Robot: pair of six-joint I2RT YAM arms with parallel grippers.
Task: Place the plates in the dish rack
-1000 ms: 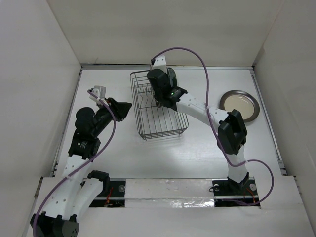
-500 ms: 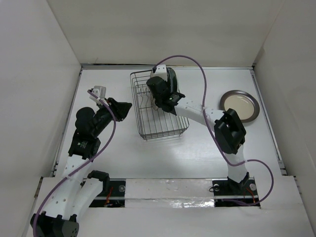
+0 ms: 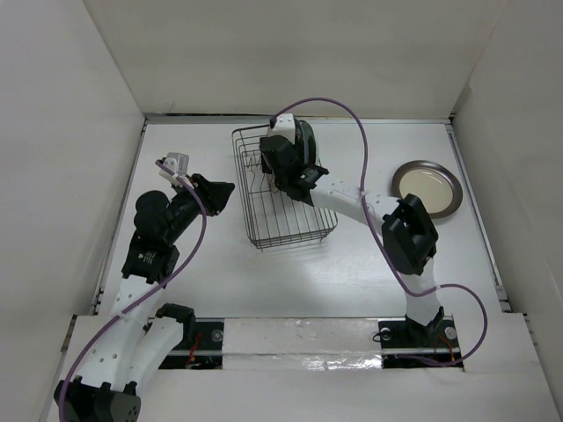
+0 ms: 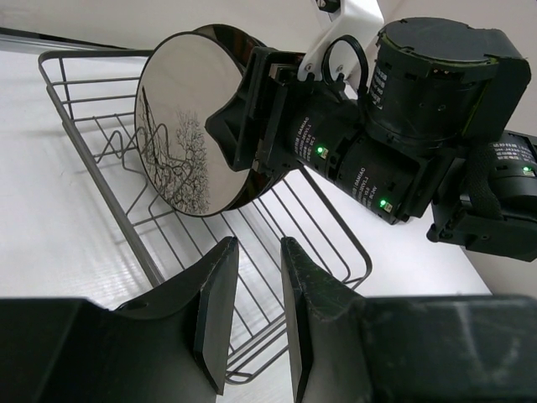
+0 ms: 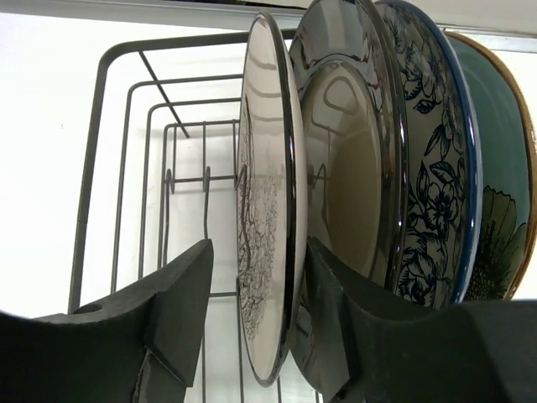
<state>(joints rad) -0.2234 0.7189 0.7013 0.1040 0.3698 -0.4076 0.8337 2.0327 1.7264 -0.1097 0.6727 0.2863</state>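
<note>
The dish rack [image 3: 264, 239] stands at the table's middle back. In the right wrist view, the rack [image 5: 92, 168] holds several plates on edge: the cream plate with dark patterned edge [image 5: 267, 151], the dark-rimmed cream plate [image 5: 352, 159], the blue-floral plate [image 5: 432, 176] and the pale green plate [image 5: 503, 193]. My right gripper [image 5: 260, 252] is open, its jaws straddling the patterned plate's rim, with a gap on the left side. It sits over the rack's far end [image 3: 283, 158]. The grey-brown rimmed beige plate [image 3: 427, 187] lies flat at the right. My left gripper [image 4: 252, 319] is empty, jaws slightly apart, left of the rack [image 3: 220, 195].
The left wrist view shows the patterned plate [image 4: 180, 126] upright in the rack [image 4: 91, 151] with the right arm's wrist [image 4: 403, 143] behind it. White walls close in the table on the left, back and right. A purple cable [image 3: 352, 114] loops above the right arm.
My right wrist has shifted slightly toward the rack's near end and turned a little. The left arm and the beige plate have not moved.
</note>
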